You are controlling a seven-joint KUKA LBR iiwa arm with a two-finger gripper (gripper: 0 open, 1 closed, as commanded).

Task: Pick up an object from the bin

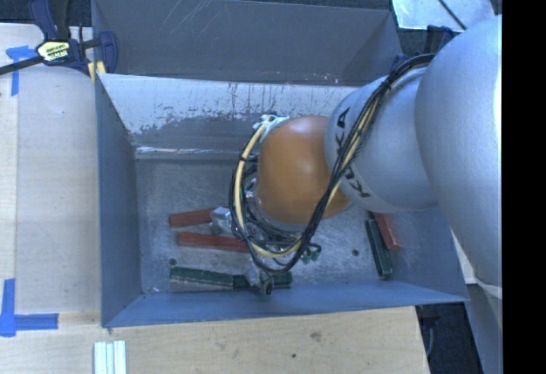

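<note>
My gripper [261, 232] sits low in the middle of the bin, mostly hidden under the arm's orange cover. Just to its left lies a pair of red-handled pliers [201, 229], its two handles pointing left and its metal head close against the gripper. Along the front wall, below the gripper, lies a long dark green tool [207, 278]; its right end reaches under the gripper.
A dark slim tool [379, 251] with a red piece [388, 231] beside it lies at the bin's right front, close to the arm. The arm and its cables cover the middle and right of the floor.
</note>
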